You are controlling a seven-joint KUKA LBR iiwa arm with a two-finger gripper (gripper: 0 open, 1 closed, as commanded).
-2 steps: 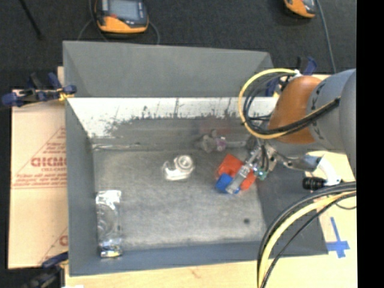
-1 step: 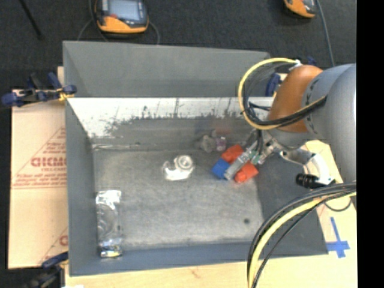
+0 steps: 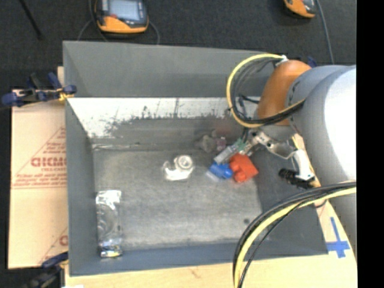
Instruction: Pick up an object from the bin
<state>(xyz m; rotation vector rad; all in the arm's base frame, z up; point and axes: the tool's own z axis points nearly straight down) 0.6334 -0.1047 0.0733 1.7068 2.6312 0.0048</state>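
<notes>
Here's the arm (image 3: 327, 119), in from the right, its big grey body over the right-hand side of the grey metal bin (image 3: 78, 179). There's an orange cover (image 3: 281, 89) on the wrist and a loop of yellow-and-black cable (image 3: 233, 95) curling round it. The gripper (image 3: 247, 144) is down low in the bin, right of centre and towards the far wall. It hangs just beside a tight little cluster on the floor. A red blocky piece (image 3: 243, 168) lies nearest to it, with a small blue piece (image 3: 219, 172) touching the red one on its left. A pale green-and-white sliver (image 3: 227, 155) lies just on their far side, right by the gripper's tip. Is the claw clenched or released? Can't tell from up here, the wrist hardware sits in the way. Just beyond the cluster, close under the far wall, lies a dull greyish-mauve lump (image 3: 211, 141). Left of the group, near the middle of the floor and apart from it, sits a white rounded object (image 3: 179, 168) with a ring-like top. Well away, in the near left corner, a clear crinkled plastic packet (image 3: 110, 224) lies lengthwise along the left wall.
</notes>
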